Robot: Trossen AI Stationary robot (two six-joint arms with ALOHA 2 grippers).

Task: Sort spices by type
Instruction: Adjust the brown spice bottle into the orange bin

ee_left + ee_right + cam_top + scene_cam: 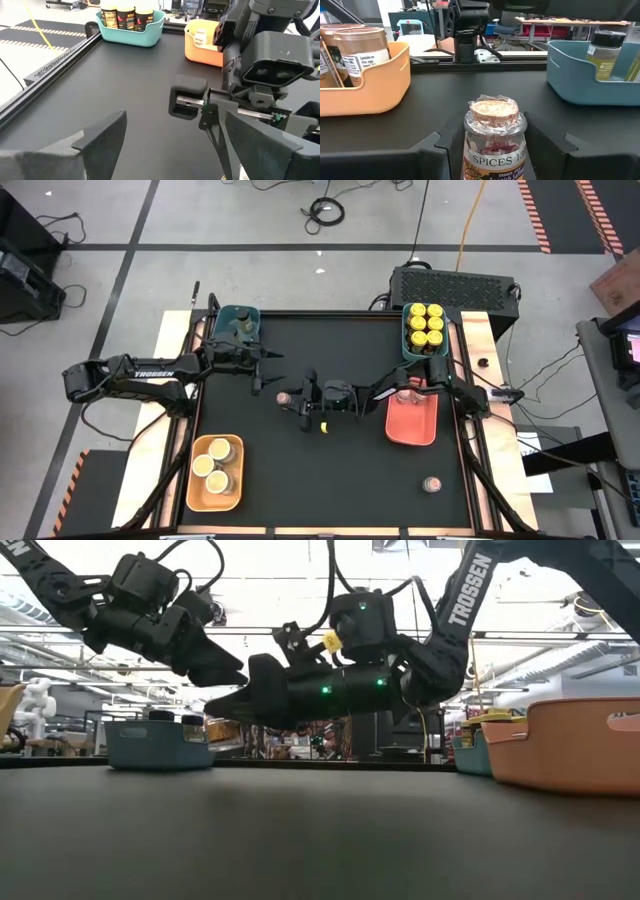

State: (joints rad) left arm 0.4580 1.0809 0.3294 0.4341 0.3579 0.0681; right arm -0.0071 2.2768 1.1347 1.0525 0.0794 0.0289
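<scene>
My right gripper [288,397] is near the table's middle, shut on a tiny pinkish-lidded jar [494,145]. My left gripper [268,370] hovers open just beyond it toward the far-left, touching nothing. Its fingers stand wide apart in the left wrist view [170,145]. Yellow-lidded jars [425,325] fill the teal tray. Tan-lidded jars [215,463] stand in the orange tray, and dark-lidded jars [238,326] in the blue tray. Two pinkish-lidded jars stand in the red tray. Another [432,484] stands alone on the table near the right front. My right gripper pinches the jar's glass body [471,150], below the lid [494,112], between its two fingers. The fingers come level from the table's right. The jar stands upright in the hold. In the low view the gripper [232,702] hangs well above the table top.
The four trays sit toward the corners: blue [222,313] far left, teal [405,340] far right, red [412,430] right, orange [197,490] near left. The two grippers are close together. Open black table lies along the near middle.
</scene>
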